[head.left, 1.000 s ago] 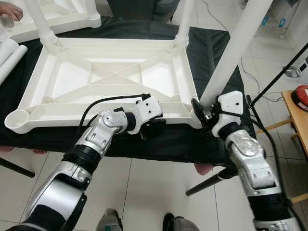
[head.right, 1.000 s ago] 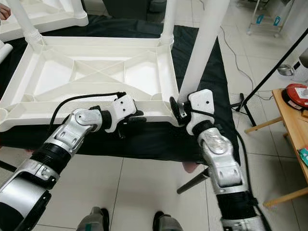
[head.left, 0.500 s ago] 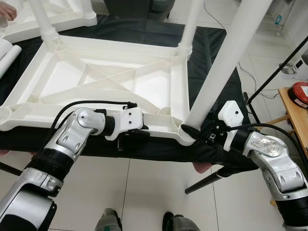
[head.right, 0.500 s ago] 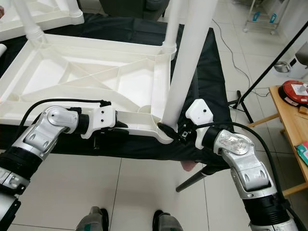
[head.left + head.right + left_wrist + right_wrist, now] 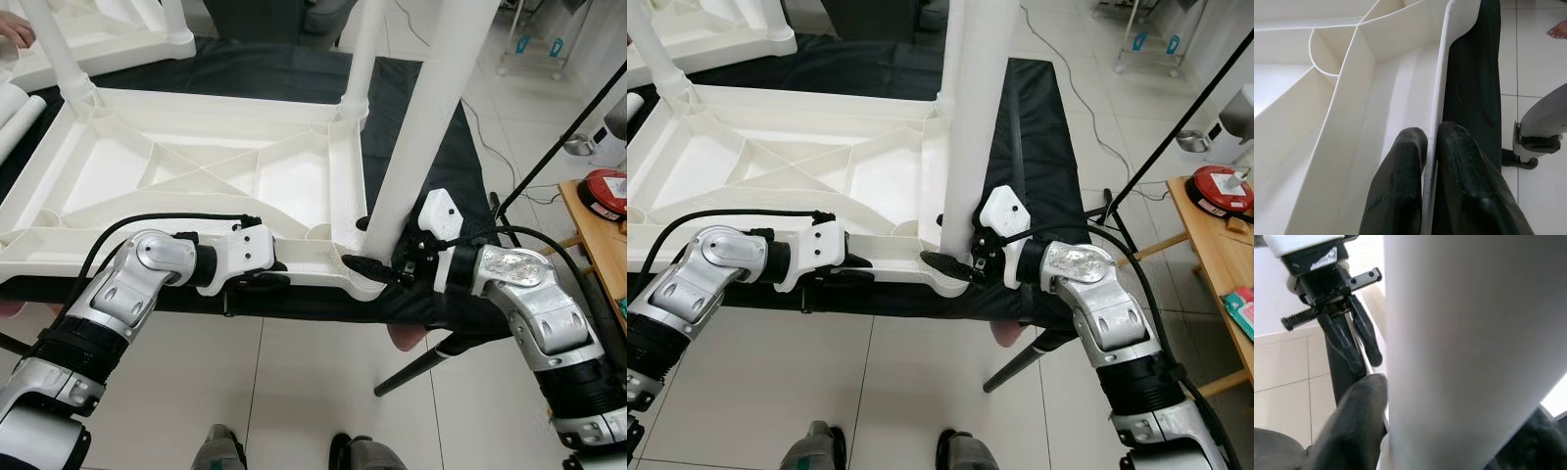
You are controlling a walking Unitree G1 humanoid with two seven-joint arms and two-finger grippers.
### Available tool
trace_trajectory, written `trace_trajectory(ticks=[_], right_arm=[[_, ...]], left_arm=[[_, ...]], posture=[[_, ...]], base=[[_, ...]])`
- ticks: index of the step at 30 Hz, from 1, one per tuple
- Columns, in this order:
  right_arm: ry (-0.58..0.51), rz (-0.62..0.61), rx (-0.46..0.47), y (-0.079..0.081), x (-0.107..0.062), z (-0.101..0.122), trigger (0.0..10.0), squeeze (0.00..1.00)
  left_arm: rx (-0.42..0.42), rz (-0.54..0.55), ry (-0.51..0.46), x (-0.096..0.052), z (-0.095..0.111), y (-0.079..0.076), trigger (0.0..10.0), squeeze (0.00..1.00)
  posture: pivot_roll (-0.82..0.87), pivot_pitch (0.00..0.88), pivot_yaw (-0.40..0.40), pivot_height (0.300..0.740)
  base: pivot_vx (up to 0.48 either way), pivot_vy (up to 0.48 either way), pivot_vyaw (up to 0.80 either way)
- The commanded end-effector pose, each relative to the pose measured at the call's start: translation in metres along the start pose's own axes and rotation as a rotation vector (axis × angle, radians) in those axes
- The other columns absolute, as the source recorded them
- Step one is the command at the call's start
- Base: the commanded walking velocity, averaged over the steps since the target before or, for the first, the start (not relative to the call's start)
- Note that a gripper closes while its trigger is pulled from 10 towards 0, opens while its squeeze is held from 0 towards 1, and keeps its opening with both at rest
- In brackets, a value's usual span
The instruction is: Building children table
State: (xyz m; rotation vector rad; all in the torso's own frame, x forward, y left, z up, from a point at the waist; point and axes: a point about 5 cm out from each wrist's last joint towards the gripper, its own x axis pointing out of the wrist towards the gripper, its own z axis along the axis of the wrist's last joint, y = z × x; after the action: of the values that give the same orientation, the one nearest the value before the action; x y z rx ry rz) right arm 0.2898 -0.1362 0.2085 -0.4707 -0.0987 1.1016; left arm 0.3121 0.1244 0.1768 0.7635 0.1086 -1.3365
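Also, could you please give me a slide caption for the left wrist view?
Left gripper clamps the thin white rim of the upturned table top, above black cloth.

The upturned white plastic table top (image 5: 196,166) looks smooth, slightly glossy. The thick white plastic leg (image 5: 421,127) is smooth too. The black cloth (image 5: 421,117) beneath is matt; the tiled floor (image 5: 294,392) shines.

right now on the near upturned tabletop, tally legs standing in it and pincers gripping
legs standing: 3 (far left leg, far right leg, near right leg)
pincers gripping: 2 (left pincer on tabletop, right pincer on near right leg)
total: 5
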Motion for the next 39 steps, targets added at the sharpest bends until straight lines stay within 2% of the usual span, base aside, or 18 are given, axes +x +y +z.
trace_trajectory(ticks=[1,3,5,7,9,10,12,16,17,18,19,20,23,25,33,34,35,39], right_arm=[[0.025,0.076,0.036,0.017,0.014,-0.009,0.4,0.0],[0.025,0.076,0.036,0.017,0.014,-0.009,0.4,0.0],[0.076,-0.04,0.085,0.017,0.016,-0.024,0.0,0.0],[0.076,-0.04,0.085,0.017,0.016,-0.024,0.0,0.0],[0.167,-0.253,0.138,0.012,0.017,-0.044,0.0,0.0],[0.167,-0.253,0.138,0.012,0.017,-0.044,0.0,0.0],[0.242,-0.442,0.176,0.009,0.014,-0.058,0.0,0.0],[0.277,-0.536,0.19,0.007,0.012,-0.064,0.0,0.0],[0.309,-0.636,0.206,0.007,0.01,-0.068,0.0,0.0],[0.341,-0.757,0.24,0.008,0.007,-0.072,0.0,0.0],[0.341,-0.757,0.24,0.008,0.007,-0.072,0.0,0.0],[0.399,-0.984,0.294,0.013,0.0,-0.079,0.0,0.0],[0.429,-1.087,0.317,0.018,-0.003,-0.082,0.0,0.0],[0.462,-1.243,0.342,0.025,-0.008,-0.086,0.0,0.0],[0.39,-1.237,0.392,0.031,0.003,-0.078,0.0,0.0],[0.372,-1.224,0.391,0.029,0.004,-0.076,9.1,0.0],[0.361,-1.241,0.381,0.025,0.003,-0.073,10.0,0.0],[0.353,-1.251,0.381,0.022,0.002,-0.072,10.0,0.0]], left_arm=[[0.014,-0.087,-0.054,0.01,0.009,-0.007,10.0,0.0],[0.014,-0.087,-0.054,0.01,0.009,-0.007,10.0,0.0],[0.011,-0.068,-0.065,0.012,0.011,-0.005,10.0,0.0],[0.011,-0.068,-0.065,0.012,0.011,-0.005,10.0,0.0],[0.008,-0.042,-0.084,0.016,0.016,0.0,10.0,0.0],[0.008,-0.042,-0.084,0.016,0.016,0.0,10.0,0.0],[0.011,-0.03,-0.104,0.021,0.021,0.005,10.0,0.0],[0.012,-0.028,-0.114,0.023,0.024,0.007,10.0,0.0],[0.013,-0.029,-0.127,0.026,0.027,0.009,10.0,0.0],[0.016,-0.03,-0.142,0.031,0.031,0.011,10.0,0.0],[0.016,-0.03,-0.142,0.031,0.031,0.011,10.0,0.0],[0.024,-0.036,-0.168,0.039,0.039,0.016,10.0,0.0],[0.027,-0.036,-0.179,0.044,0.044,0.019,10.0,0.0],[0.032,-0.041,-0.192,0.05,0.049,0.022,10.0,0.0],[0.031,-0.006,-0.172,0.058,0.05,0.026,10.0,0.0],[0.024,0.017,-0.148,0.057,0.045,0.028,10.0,1.0],[0.011,0.044,-0.123,0.053,0.039,0.031,10.0,1.0],[0.008,0.048,-0.108,0.045,0.034,0.034,10.0,1.0]], posture=[[0.16,0.168,-0.036,0.74],[0.16,0.168,-0.036,0.74],[0.15,0.174,-0.035,0.74],[0.15,0.174,-0.035,0.74],[0.15,0.174,-0.035,0.74],[0.15,0.174,-0.035,0.74],[0.15,0.174,-0.035,0.74],[0.15,0.174,-0.035,0.74],[0.15,0.179,-0.037,0.74],[0.15,0.179,-0.037,0.74],[0.15,0.179,-0.037,0.74],[0.14,0.181,-0.034,0.74],[0.14,0.181,-0.032,0.74],[0.13,0.182,-0.024,0.74],[0.13,0.182,-0.018,0.74],[0.13,0.182,-0.018,0.74],[0.13,0.182,-0.018,0.74],[0.13,0.182,-0.018,0.74]], base=[[0.0,0.0,0.0],[0.0,0.0,0.0],[0.0,0.0,0.0],[0.0,0.0,0.0],[0.0,0.0,0.0],[0.0,0.0,0.0],[0.0,0.0,0.0],[0.0,0.0,0.0],[0.0,0.0,0.0],[0.0,0.0,0.0],[0.0,0.0,0.0],[0.0,0.0,0.0],[0.0,0.0,0.0],[0.0,0.0,0.0],[0.0,0.0,0.0],[0.0,0.0,0.0],[0.0,0.0,0.0],[0.0,0.0,0.0]])
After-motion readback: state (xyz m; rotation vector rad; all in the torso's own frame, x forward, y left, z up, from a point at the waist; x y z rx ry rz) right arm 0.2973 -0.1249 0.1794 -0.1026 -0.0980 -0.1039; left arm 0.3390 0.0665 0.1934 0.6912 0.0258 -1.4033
